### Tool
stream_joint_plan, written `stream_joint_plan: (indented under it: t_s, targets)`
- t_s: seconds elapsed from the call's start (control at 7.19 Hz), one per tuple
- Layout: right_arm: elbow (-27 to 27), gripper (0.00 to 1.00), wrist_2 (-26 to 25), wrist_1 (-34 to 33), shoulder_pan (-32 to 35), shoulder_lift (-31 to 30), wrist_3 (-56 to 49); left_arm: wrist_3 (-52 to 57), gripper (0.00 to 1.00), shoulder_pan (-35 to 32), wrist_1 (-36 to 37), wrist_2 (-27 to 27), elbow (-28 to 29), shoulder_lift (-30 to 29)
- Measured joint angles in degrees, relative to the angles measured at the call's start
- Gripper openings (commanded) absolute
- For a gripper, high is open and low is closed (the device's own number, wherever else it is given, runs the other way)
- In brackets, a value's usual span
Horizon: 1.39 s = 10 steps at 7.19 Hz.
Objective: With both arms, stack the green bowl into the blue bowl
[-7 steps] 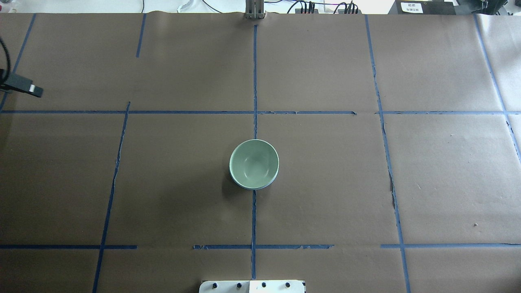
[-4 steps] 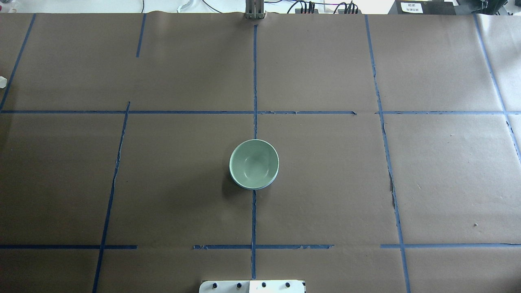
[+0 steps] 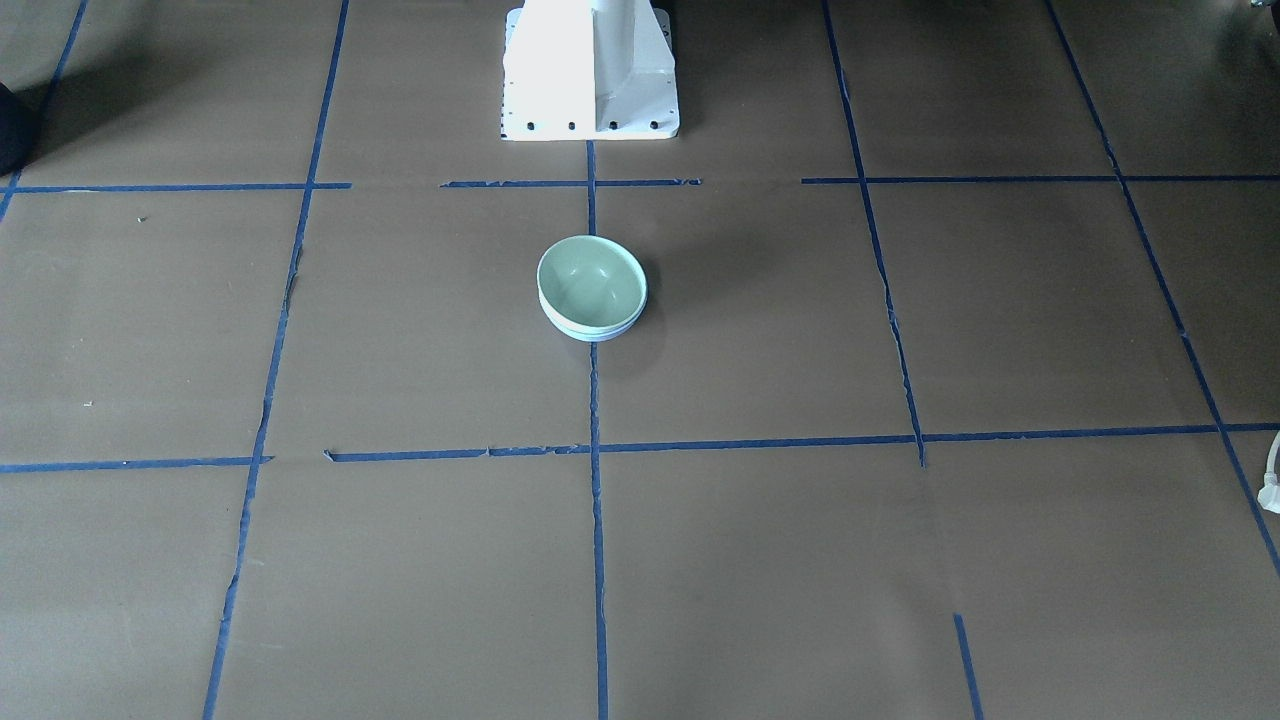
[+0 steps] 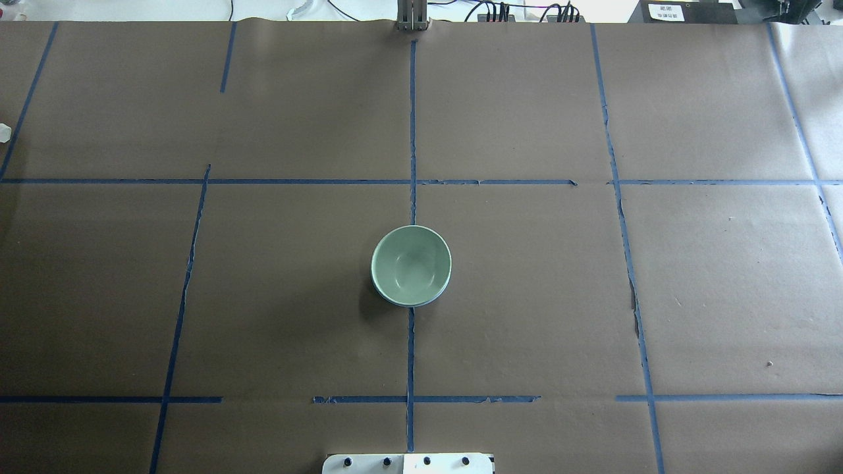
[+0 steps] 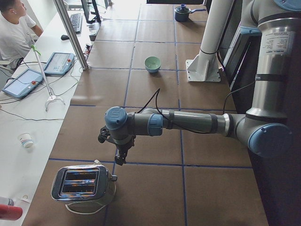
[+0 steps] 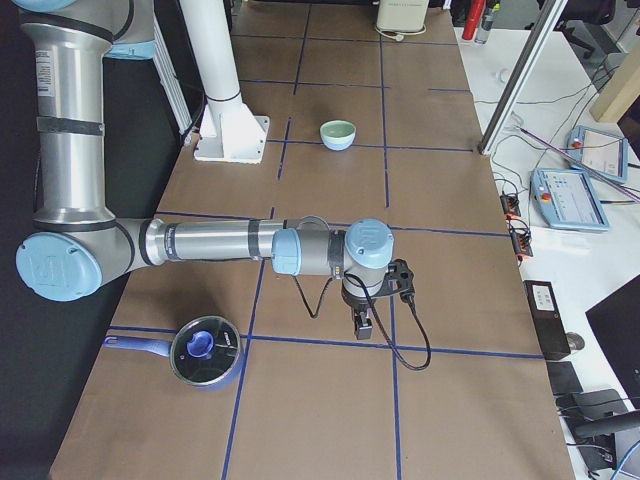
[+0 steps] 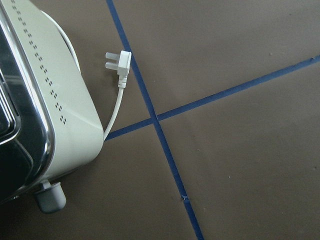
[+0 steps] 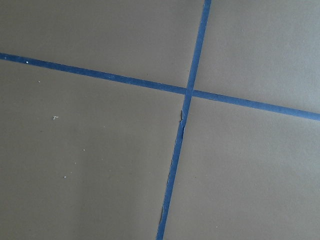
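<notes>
The green bowl (image 4: 411,264) sits nested inside the blue bowl (image 4: 397,302) at the middle of the table, and only a thin blue rim shows. In the front-facing view the green bowl (image 3: 590,280) rests in the blue bowl (image 3: 592,333). Both arms are far from the bowls, out at the table's ends. The left gripper (image 5: 120,159) hangs beside a toaster in the exterior left view. The right gripper (image 6: 363,328) hangs over bare paper in the exterior right view. I cannot tell whether either is open or shut. Neither wrist view shows fingers.
A chrome toaster (image 5: 83,183) with a white plug (image 7: 120,62) stands at the left end. A blue pot with a glass lid (image 6: 205,352) stands at the right end. The white pedestal base (image 3: 590,80) stands behind the bowls. An operator (image 5: 14,28) sits beside the table.
The dark end of the left arm that showed at the overhead view's left edge a second ago has left that view. The bowls have not moved.
</notes>
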Motion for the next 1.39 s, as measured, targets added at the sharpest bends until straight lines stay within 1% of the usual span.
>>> stream_joint_plan:
  t_s: [0.14, 0.28, 0.42, 0.56, 0.83, 1.11, 1.39]
  targets:
    - [0.15, 1.00, 0.08, -0.03, 0.00, -0.48, 0.19, -0.92, 1.00, -0.34, 0.61, -1.15, -0.19, 1.26]
    - [0.54, 1.00, 0.14, 0.00, 0.00, -1.00, 0.21, -2.97, 1.00, -0.98, 1.20, -3.94, -1.03, 3.03]
    - [0.78, 1.00, 0.19, 0.03, 0.00, -1.29, 0.04, -4.40, 1.00, -1.60, 1.57, -5.72, -3.74, 6.32]
    - [1.32, 1.00, 0.27, 0.03, 0.00, -1.85, -0.20, -5.04, 1.00, -2.16, 1.91, -5.36, -7.46, 9.24]
    - [2.87, 1.00, 0.10, 0.16, 0.00, -3.56, -0.55, -5.26, 1.00, -2.73, 2.36, -2.97, -12.25, 12.07]
    - [3.56, 1.00, -0.25, 0.44, 0.08, -4.23, -0.66, -5.58, 1.00, -2.61, 2.52, -2.22, -13.85, 12.18]
    - [4.49, 1.00, -0.09, 0.23, 0.36, -4.32, -0.99, -5.70, 1.00, -2.53, 2.71, -1.60, -13.51, 11.52]
